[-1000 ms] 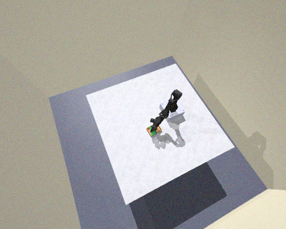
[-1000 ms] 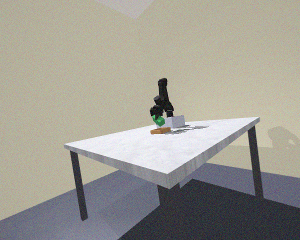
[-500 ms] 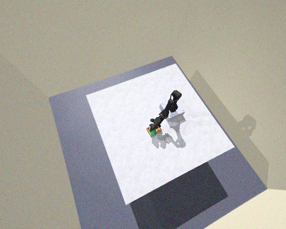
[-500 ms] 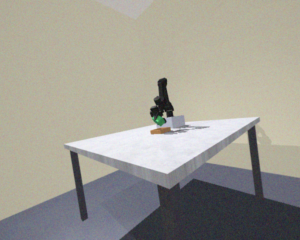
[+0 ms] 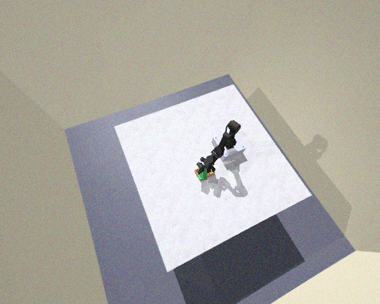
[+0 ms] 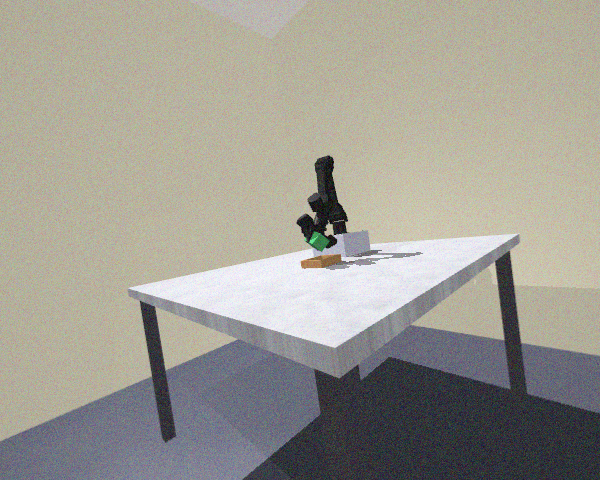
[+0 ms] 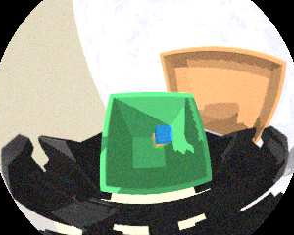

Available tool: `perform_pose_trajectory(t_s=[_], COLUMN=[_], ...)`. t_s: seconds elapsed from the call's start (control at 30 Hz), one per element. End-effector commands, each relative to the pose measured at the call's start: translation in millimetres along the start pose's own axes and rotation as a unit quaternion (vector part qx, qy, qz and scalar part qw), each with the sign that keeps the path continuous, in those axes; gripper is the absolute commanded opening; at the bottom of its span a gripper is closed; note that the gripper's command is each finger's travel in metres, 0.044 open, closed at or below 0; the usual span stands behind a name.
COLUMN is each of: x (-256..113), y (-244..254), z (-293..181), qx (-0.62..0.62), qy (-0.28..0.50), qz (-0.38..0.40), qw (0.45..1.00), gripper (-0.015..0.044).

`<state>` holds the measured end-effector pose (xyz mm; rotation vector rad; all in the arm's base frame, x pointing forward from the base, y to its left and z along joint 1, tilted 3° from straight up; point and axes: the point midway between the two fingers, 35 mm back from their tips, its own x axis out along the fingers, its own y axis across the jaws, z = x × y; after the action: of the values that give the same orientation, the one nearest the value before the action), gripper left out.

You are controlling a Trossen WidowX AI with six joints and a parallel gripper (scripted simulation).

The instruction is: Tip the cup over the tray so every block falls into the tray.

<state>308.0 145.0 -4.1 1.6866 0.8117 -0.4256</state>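
Lab-like room | robot arm (image 5: 219,149) (image 6: 325,180) on table (image 5: 170,196) (image 6: 269,294) (plain walls)

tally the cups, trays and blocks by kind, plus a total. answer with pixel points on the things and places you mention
cup: 1, the green cup (image 5: 202,175) (image 6: 318,241) (image 7: 186,171)
tray: 1, the orange tray (image 5: 211,173) (image 6: 314,264) (image 7: 216,85)
blocks: at least 2, a blue block (image 7: 163,134) and an orange block (image 7: 157,145) mostly hidden behind it, both in the cup; any more there, I cannot tell
total: at least 4
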Motion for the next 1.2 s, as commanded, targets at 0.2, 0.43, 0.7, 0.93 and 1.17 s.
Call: perform_pose_trajectory(t_s=[0.2, 0.43, 0.7, 0.93, 1.17], x=[2.6, 4.2, 6.1, 7.7, 9.3], y=[-1.8, -2.9, -4.3, -5.5, -6.7], z=[-0.3, 0.1, 0.5, 0.9, 1.3], qx=[0.106, 0.182, 0.267, 0.34, 0.411], qy=[0.003, 0.003, 0.003, 0.003, 0.002], qz=[-0.001, -0.001, -0.001, -0.001, -0.002], qw=[0.994, 0.983, 0.964, 0.94, 0.912], gripper=[0.0, 0.0, 0.0, 0.0, 0.0])
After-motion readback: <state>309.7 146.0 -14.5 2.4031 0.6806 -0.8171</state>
